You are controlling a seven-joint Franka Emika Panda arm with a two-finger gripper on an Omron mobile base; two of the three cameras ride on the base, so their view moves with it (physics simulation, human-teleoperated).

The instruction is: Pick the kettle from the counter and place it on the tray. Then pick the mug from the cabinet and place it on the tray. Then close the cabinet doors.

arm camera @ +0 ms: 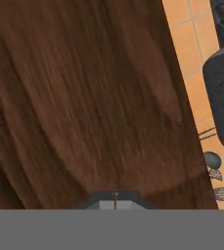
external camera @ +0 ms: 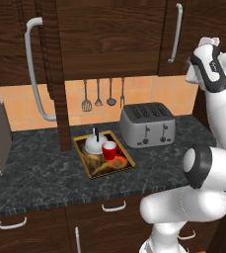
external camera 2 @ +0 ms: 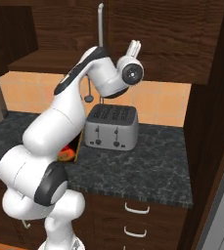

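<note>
Up high on the right, the two-finger hand (external camera 2: 134, 48) is sitting fully closed with nothing in it, its tips (arm camera: 115, 201) pressing close against a dark brown wood-grain cabinet door (arm camera: 84, 97). Well below and to the left of the hand, the flat golden-rimmed tray (external camera: 92, 170) is lying on the dark marbled tabletop (external camera: 40, 173), carrying the small dome-shaped silver-white kettle (external camera: 94, 143) and, touching its right side, the glossy red mug (external camera: 109, 149). Just right of the tray, the boxy silver toaster (external camera: 147, 124) is standing against the orange tiled wall (external camera: 16, 106). Further left, another cabinet door with a long silver-grey bar handle (external camera: 35, 69) is hanging open, edge-on above the tabletop.
</note>
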